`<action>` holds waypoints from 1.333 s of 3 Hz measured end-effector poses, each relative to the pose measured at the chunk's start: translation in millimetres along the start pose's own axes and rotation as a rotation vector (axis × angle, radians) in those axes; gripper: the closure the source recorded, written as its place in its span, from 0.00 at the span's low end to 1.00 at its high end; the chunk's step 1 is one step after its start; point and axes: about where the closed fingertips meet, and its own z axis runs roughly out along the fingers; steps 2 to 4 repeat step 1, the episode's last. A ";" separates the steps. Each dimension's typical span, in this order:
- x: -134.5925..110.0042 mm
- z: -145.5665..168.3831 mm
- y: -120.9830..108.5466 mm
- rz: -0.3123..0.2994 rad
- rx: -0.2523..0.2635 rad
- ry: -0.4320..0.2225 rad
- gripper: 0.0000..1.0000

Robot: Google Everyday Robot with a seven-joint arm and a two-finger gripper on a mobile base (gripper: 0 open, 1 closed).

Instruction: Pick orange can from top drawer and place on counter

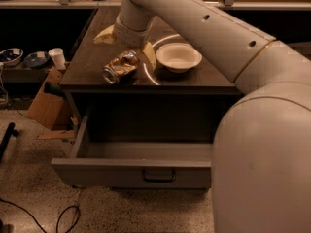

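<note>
The orange can (pixel 120 67) lies on its side on the counter (pixel 194 79), near the front left, silver end toward the front left. My gripper (pixel 127 43) hangs just above and behind it, fingers spread wide apart and clear of the can. One fingertip (pixel 103 36) shows at the left, the other (pixel 149 56) at the right. The top drawer (pixel 136 171) is pulled open below the counter; its inside looks empty.
A white bowl (pixel 178 56) stands on the counter right of the can, inside a bright ring reflection. My arm fills the right side. A cardboard box (pixel 46 106), a paper cup (pixel 57 58) and dishes sit at the left. Cables lie on the floor.
</note>
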 end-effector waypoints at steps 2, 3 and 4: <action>0.4 -0.1 0.0 0.002 -0.001 0.000 0.00; 0.4 -0.1 0.0 0.002 -0.001 0.000 0.00; 0.4 -0.1 0.0 0.002 -0.001 0.000 0.00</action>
